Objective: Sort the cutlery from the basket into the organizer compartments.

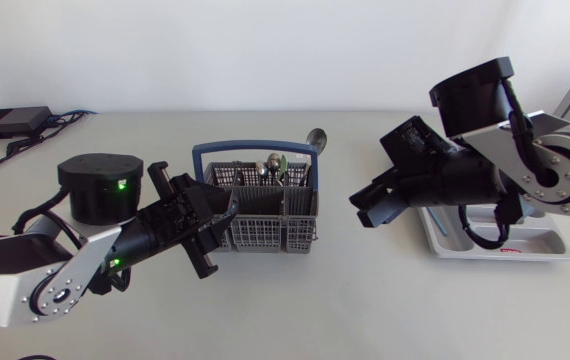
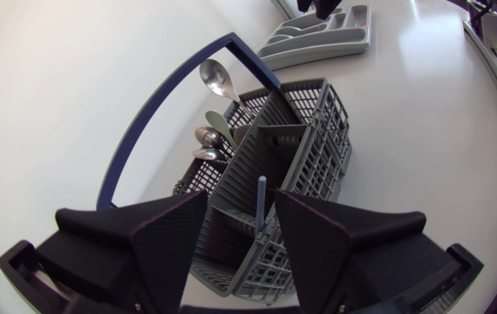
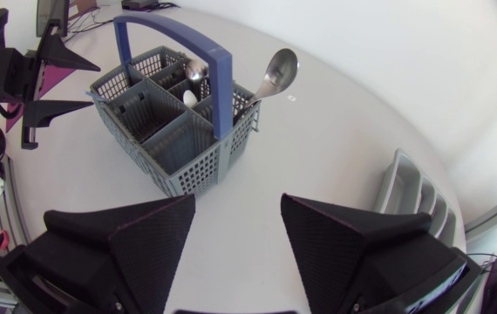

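Between the spread fingers of the left tool [image 1: 220, 232] lies the basket's [image 1: 265, 225] near end. The spoons [image 2: 218, 131] stand upright, bowls up, in its far compartments ahead. The right tool [image 1: 363, 210], fingers also apart, faces the basket from farther off, with the organizer [image 1: 495, 245] beside it.

You've got the grey basket [image 1: 265, 232] mid-table; spoons [image 1: 275, 165] standing in its far compartments, one [image 1: 314, 137] leaning out past the handle; left gripper [image 1: 215, 235] spread wide at its left end; right gripper [image 1: 370, 205] between basket and organizer [image 1: 525, 250], touching neither.
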